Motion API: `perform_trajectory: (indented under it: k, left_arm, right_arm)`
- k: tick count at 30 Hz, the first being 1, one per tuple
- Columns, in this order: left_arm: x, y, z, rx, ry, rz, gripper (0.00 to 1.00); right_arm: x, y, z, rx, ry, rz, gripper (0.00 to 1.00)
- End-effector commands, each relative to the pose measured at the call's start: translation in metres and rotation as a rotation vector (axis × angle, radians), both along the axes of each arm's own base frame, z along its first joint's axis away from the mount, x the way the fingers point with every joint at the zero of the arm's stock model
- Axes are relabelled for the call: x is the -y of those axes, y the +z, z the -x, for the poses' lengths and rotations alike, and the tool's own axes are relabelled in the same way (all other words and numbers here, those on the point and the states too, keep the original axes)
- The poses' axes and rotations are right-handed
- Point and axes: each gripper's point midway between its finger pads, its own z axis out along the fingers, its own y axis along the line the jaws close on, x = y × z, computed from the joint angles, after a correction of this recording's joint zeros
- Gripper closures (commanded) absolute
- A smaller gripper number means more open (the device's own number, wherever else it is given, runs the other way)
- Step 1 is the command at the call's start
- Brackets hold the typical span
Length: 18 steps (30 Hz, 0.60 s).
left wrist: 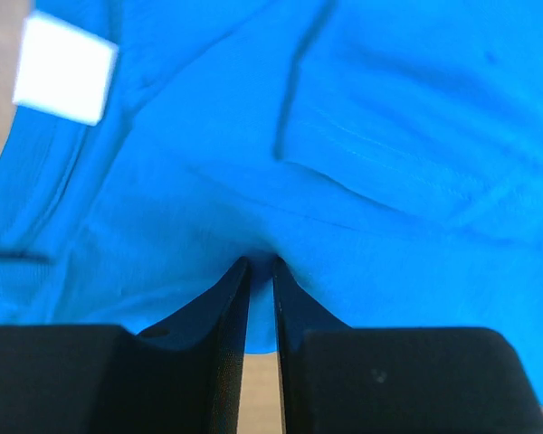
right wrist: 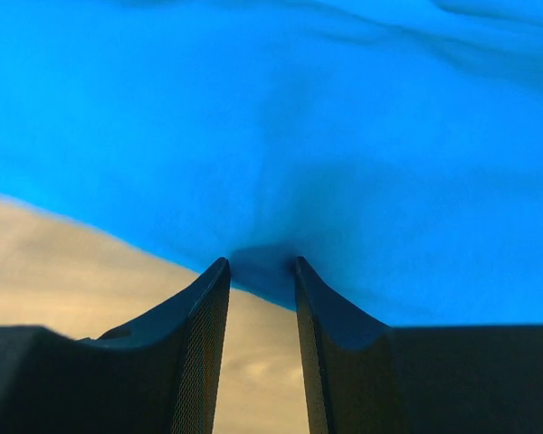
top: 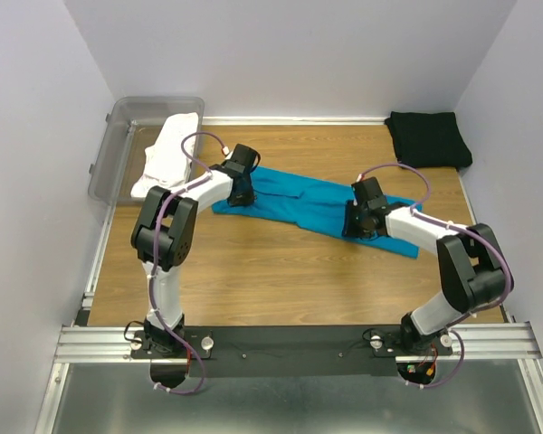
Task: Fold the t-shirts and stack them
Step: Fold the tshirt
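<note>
The blue t-shirt [top: 317, 201] lay in the middle of the wooden table [top: 253, 289], pulled long from left to right. The left gripper [top: 240, 194] was at its left end and the right gripper [top: 357, 221] was between its middle and its right end.

Only the view from above showed the other shirts. The white t-shirt [top: 167, 154] lay bunched up at the back left, touching the clear tub [top: 109, 158]. The black t-shirt [top: 427, 137] sat in the back right corner. From up there the fingers could not be seen well.

The wrist views showed them. The left gripper [left wrist: 261, 267] had its fingers almost together, pinching the edge of the blue t-shirt [left wrist: 362, 163]. A white tag [left wrist: 63, 68] showed near the collar. The right gripper [right wrist: 262, 267] was part open at the edge of the blue t-shirt [right wrist: 299, 136], with bare table [right wrist: 72, 262] just beside it.
</note>
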Motion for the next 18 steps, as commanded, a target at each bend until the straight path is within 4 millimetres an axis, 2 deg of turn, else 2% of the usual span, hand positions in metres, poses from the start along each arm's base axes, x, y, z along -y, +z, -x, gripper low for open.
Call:
perform_trajectory:
  k: [1,2,3,4,5,6,7,8,9,10,11,12,15,16,17,18]
  left_arm:
    - [-0.018,-0.036,-0.005,-0.094,0.002,-0.051,0.76]
    - [-0.016,-0.038,-0.016,-0.087,-0.01,-0.058,0.76]
    - [-0.016,-0.029,-0.025,-0.068,-0.018,-0.057,0.76]
    - [-0.02,-0.041,-0.025,-0.102,-0.021,-0.083,0.76]
    - [-0.017,-0.03,-0.043,-0.065,-0.025,-0.085,0.76]
    - [-0.021,-0.038,-0.046,-0.083,-0.04,-0.116,0.76]
    - [-0.02,-0.038,-0.054,-0.073,-0.053,-0.124,0.76]
    - [-0.013,-0.025,-0.071,-0.029,-0.063,-0.115,0.76]
    - [-0.015,-0.035,-0.073,-0.054,-0.077,-0.133,0.76]
    - [-0.012,-0.034,-0.08,-0.048,-0.082,-0.134,0.76]
    - [-0.006,-0.02,-0.097,-0.003,-0.083,-0.122,0.76]
    - [-0.004,-0.028,-0.099,-0.019,-0.094,-0.122,0.75]
    - [0.006,-0.021,-0.122,0.03,-0.106,-0.105,0.75]
    - [0.008,-0.02,-0.126,0.04,-0.115,-0.1,0.74]
    - [0.01,-0.011,-0.134,0.066,-0.116,-0.093,0.73]
    - [0.012,-0.008,-0.136,0.072,-0.117,-0.09,0.7]
  right_arm:
    - [-0.032,-0.027,0.095,-0.308,0.08,-0.105,0.58]
    - [-0.045,-0.026,0.11,-0.327,0.131,-0.108,0.58]
    - [-0.054,-0.026,0.119,-0.345,0.159,-0.114,0.58]
    - [-0.065,-0.023,0.129,-0.369,0.188,-0.133,0.58]
    - [-0.073,-0.022,0.139,-0.389,0.22,-0.134,0.57]
    - [-0.087,-0.023,0.152,-0.413,0.28,-0.13,0.57]
    - [-0.101,-0.017,0.155,-0.419,0.313,-0.152,0.57]
    - [-0.111,-0.015,0.157,-0.418,0.342,-0.156,0.57]
    - [-0.127,-0.015,0.159,-0.419,0.393,-0.148,0.57]
    - [-0.137,-0.013,0.157,-0.412,0.423,-0.149,0.57]
    - [-0.147,-0.015,0.159,-0.417,0.459,-0.141,0.57]
    - [-0.156,-0.014,0.157,-0.417,0.478,-0.146,0.57]
    - [-0.192,-0.007,0.14,-0.387,0.553,-0.169,0.57]
    - [-0.195,-0.008,0.139,-0.394,0.575,-0.159,0.57]
    - [-0.208,0.006,0.128,-0.35,0.596,-0.175,0.56]
    - [-0.21,0.012,0.122,-0.33,0.598,-0.169,0.55]
